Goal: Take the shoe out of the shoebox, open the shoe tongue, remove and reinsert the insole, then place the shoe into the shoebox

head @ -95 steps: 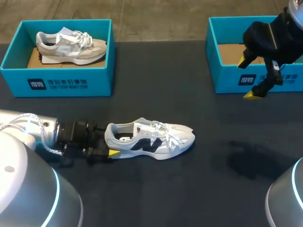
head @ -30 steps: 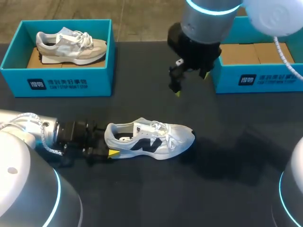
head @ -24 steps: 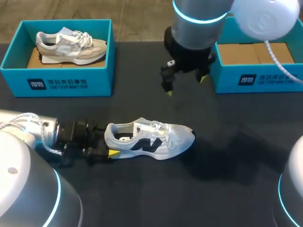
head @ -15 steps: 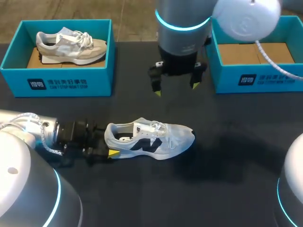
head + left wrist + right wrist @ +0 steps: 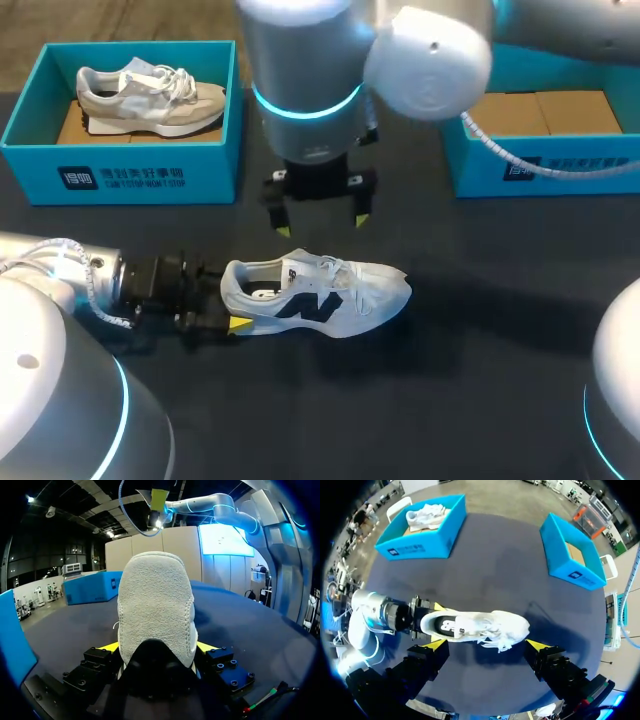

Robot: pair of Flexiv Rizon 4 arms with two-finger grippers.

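A white shoe (image 5: 318, 293) with a black side mark lies on its sole on the dark table, toe pointing right. My left gripper (image 5: 226, 310) comes in low from the left and is shut on the shoe's heel. In the left wrist view the heel (image 5: 155, 600) fills the space between the yellow fingertips (image 5: 207, 646). My right gripper (image 5: 322, 224) hangs open just above and behind the shoe's lacing, tips pointing down. Seen from the right wrist, the shoe (image 5: 480, 626) lies ahead of the open right gripper (image 5: 486, 644), nothing between its fingers.
A blue shoebox (image 5: 128, 176) at the back left holds a grey shoe (image 5: 150, 95). A second blue shoebox (image 5: 545, 170) at the back right shows only its cardboard floor. My right arm spans the table's middle from the right.
My right arm swung from over the right shoebox leftward and came down over the shoe, staying open. The left gripper and the shoe have not moved.
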